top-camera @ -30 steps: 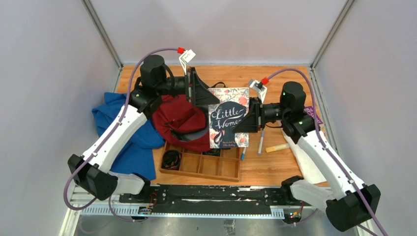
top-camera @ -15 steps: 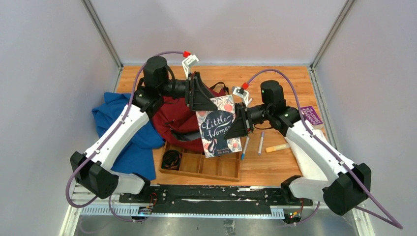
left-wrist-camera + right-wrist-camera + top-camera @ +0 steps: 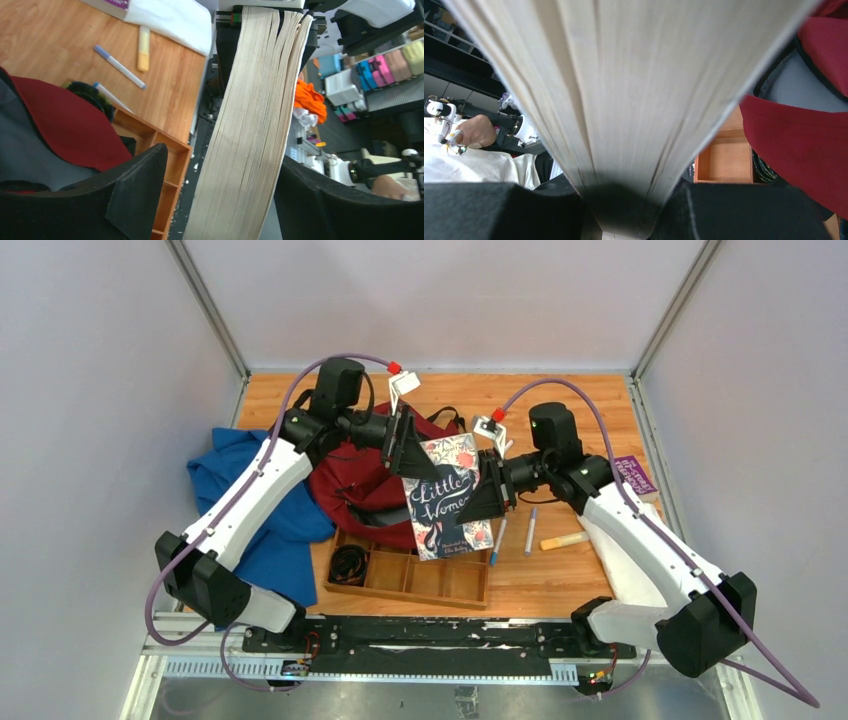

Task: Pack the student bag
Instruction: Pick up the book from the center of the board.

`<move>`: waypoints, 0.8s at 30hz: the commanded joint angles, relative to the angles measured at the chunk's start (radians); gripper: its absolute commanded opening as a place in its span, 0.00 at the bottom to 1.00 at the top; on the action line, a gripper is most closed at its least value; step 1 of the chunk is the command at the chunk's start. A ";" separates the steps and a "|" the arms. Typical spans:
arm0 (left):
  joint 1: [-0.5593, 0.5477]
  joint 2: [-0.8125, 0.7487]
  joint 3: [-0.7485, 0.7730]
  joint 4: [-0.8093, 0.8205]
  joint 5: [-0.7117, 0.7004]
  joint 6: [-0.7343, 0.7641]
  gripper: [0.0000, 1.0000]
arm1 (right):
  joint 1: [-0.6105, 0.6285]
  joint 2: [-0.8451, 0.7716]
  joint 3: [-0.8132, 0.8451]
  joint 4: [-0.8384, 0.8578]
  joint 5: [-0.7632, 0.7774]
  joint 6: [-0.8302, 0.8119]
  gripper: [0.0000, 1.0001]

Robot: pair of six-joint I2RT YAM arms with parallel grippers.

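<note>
Nearest the arm bases, a shallow wooden tray with compartments (image 3: 440,582), with a black coiled cord (image 3: 348,563) in its left-hand cell. Just right of the tray, flat on the orange-brown wooden tabletop (image 3: 590,400): a white pen with a blue cap (image 3: 496,542), a second slim pen (image 3: 531,530) and a short yellow marker (image 3: 565,540), each apart from the others.

Over the tray's far rim, held off the table and tilted, a navy paperback book with a flowered cover (image 3: 447,502). Clamped at its right edge by the right gripper (image 3: 476,497), the page block squeezed between both pads in the right wrist view. At its upper left corner, the left gripper (image 3: 410,450), jaws spread to either side of the page edges, a clear gap on one side, not gripping.

Under and behind the book, left of centre, the dark red soft fabric backpack (image 3: 365,485), lying on the table, mouth gaping, grey lining showing. Beside it on the left, a crumpled blue cloth (image 3: 235,500). Far right, by the wall, a small purple object (image 3: 636,476).
</note>
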 commanded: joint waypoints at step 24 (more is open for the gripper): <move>0.155 -0.148 -0.183 0.607 -0.300 -0.653 0.00 | -0.304 -0.336 -0.118 0.031 0.431 0.298 1.00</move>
